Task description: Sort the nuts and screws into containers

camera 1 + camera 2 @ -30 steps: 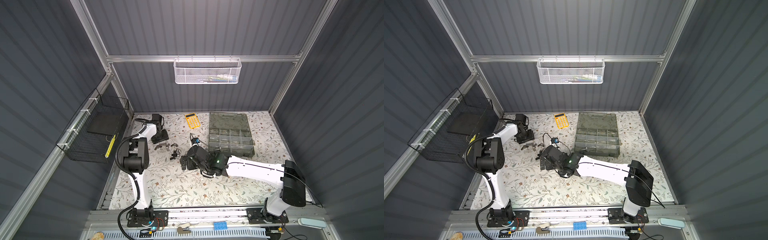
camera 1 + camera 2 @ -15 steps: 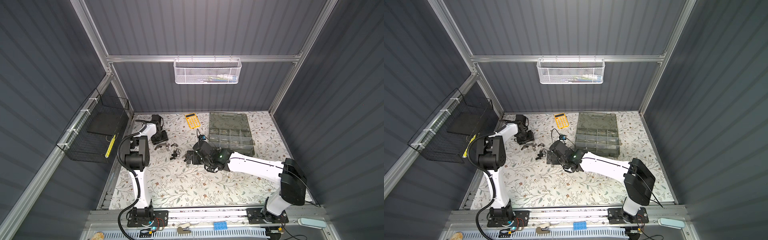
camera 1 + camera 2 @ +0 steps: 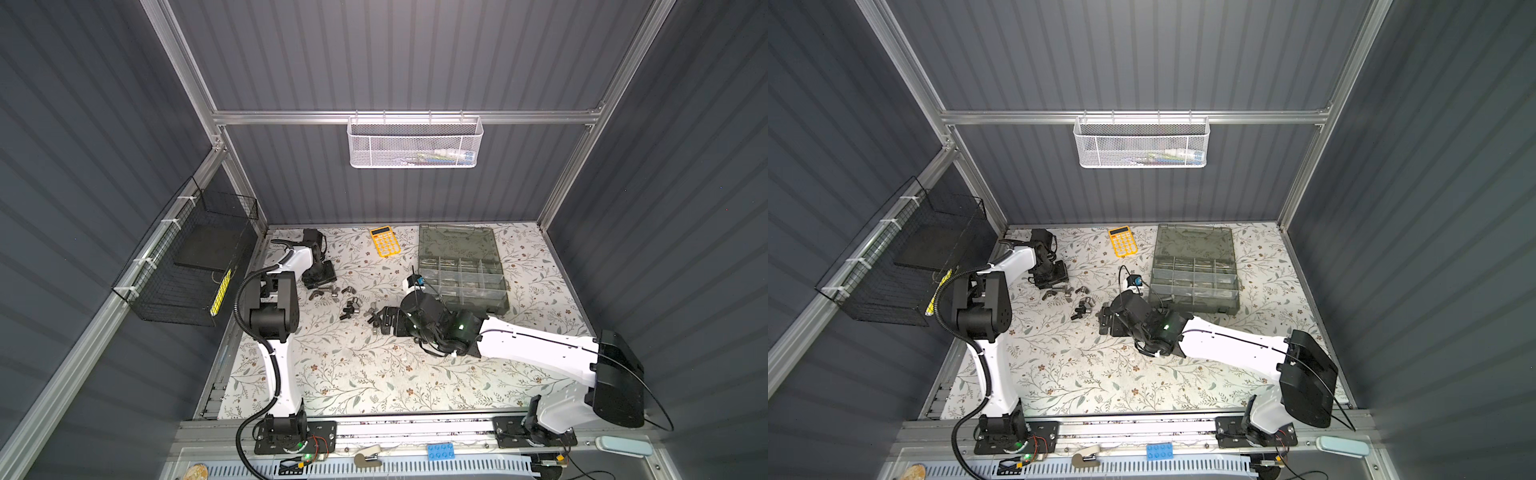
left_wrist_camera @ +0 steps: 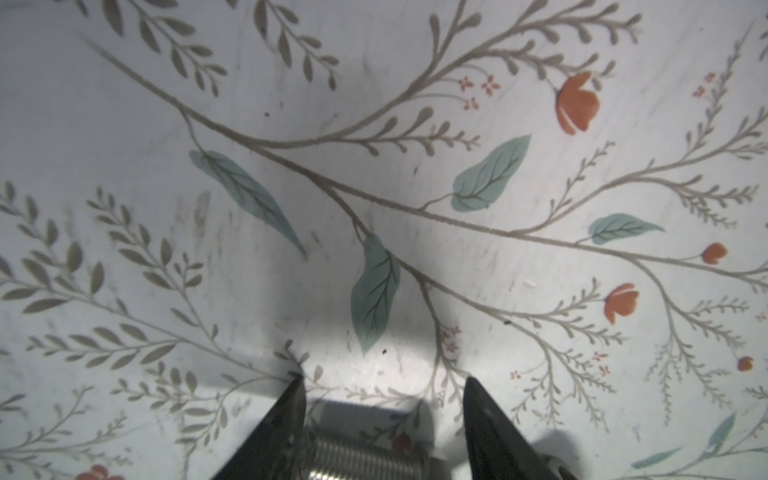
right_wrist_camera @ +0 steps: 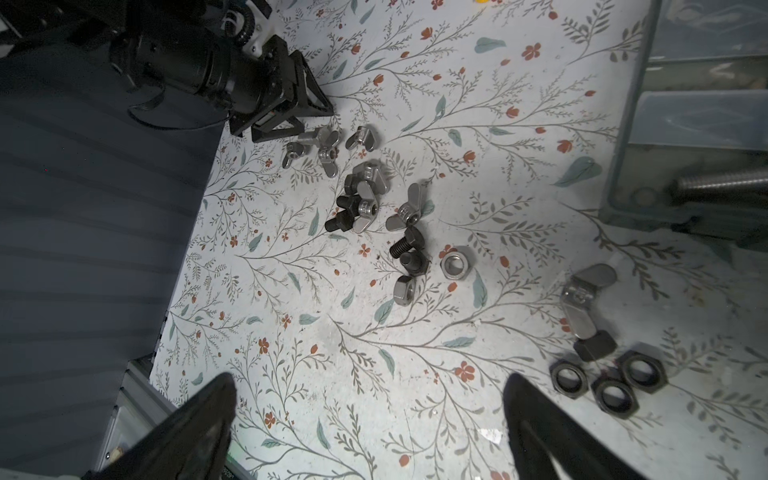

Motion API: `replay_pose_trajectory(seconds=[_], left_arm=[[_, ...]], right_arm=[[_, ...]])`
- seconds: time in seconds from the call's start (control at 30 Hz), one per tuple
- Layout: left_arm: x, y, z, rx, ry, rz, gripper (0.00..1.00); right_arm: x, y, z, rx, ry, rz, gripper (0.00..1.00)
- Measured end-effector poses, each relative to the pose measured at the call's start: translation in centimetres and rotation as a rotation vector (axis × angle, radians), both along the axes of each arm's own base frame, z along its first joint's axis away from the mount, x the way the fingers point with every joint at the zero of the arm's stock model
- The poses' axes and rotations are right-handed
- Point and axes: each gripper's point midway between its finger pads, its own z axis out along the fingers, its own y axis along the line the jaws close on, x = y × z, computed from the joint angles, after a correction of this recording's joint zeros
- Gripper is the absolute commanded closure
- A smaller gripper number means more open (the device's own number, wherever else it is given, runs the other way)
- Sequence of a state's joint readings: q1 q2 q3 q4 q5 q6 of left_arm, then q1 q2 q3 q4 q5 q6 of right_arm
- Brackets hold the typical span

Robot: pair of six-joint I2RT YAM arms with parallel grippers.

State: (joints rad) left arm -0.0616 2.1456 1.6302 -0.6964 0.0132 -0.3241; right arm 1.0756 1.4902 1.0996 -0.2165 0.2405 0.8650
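Screws and nuts lie loose on the flowered table: black screws, a silver hex nut, silver winged nuts and three black nuts. In both top views they form a small pile. My left gripper is low at the pile's far left, part open, with a silver screw lying between its fingers. The right gripper hovers open beside the pile, nothing between its fingers. The containers are compartments of the open grey box.
A yellow calculator lies at the back of the table. A white mesh basket hangs on the back wall and a black wire basket on the left wall. One compartment holds a silver screw.
The right gripper has shifted slightly to the right, by the pile's near edge. The left arm stays in place and its jaws have narrowed a touch.
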Motion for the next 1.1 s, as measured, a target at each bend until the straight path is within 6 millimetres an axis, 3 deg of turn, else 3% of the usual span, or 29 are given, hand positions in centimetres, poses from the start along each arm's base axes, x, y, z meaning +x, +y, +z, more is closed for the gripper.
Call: replay_pose_trajectory(seconds=[0.67,1.1], left_arm=[[-1.1,0.8,-0.3,0.084,0.039,-0.028,0.39],[-2.1,-1.2,-0.4,0.118,0.068,-0.118,0.33]], right_arm=[[0.0,-0.9,-0.6,-0.049,-0.022,-0.024,0.01],[-0.2,-1.2,-0.8,-0.044,-0.008,-0.036,0.01]])
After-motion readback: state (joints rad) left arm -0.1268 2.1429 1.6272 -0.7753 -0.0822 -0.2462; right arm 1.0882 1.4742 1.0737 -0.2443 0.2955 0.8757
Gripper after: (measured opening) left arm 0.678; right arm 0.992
